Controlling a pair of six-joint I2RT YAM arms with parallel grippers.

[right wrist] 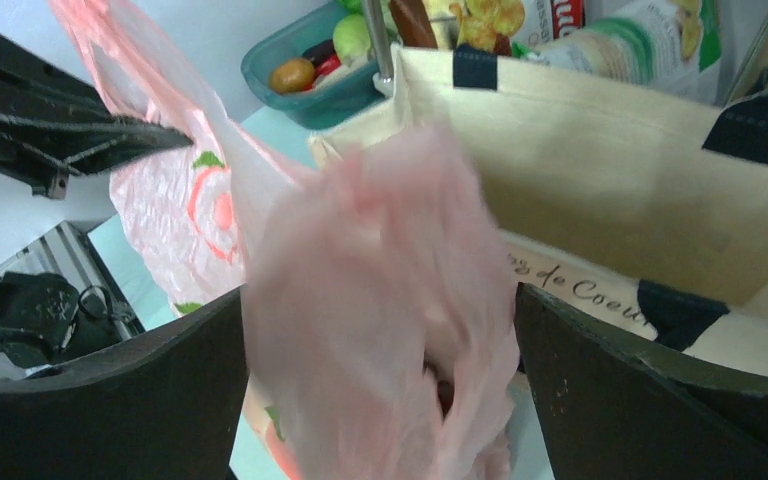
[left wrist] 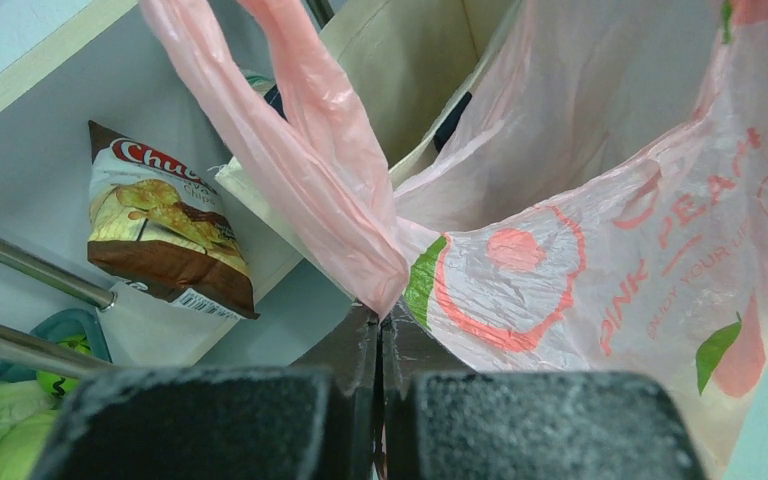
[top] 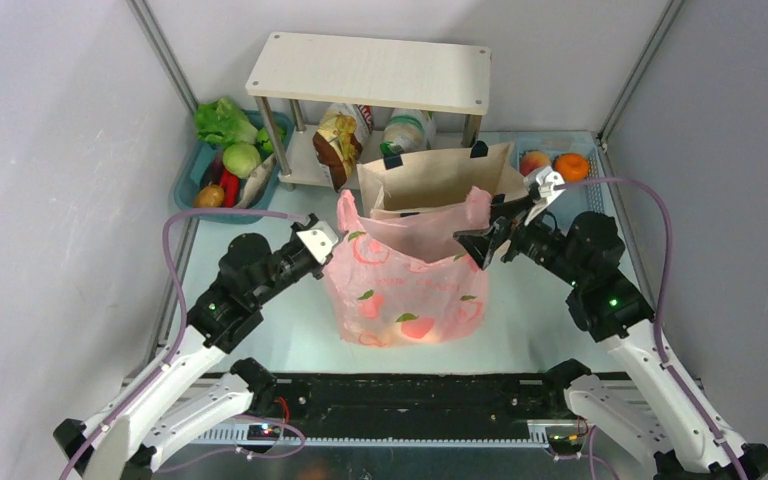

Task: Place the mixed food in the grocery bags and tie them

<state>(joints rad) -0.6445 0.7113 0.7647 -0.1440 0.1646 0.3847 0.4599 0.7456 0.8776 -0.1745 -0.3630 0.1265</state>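
Pink bag (top: 410, 295) stands mid-desk (top: 535, 315), back edge touching the tote (top: 440, 175), w/ L gripper (left wrist: 380, 335) pinched tight on its left handle (left wrist: 305, 170) and R gripper (right wrist: 380, 400) spread wide round the right handle (right wrist: 380, 290), free desk showing in front & at right.

The thin pink peach-printed plastic bag (top: 405, 290) looks glossy and crinkled; the beige canvas tote (top: 440, 175) is matt cloth; the brown crisp packet (left wrist: 165, 230) shines.
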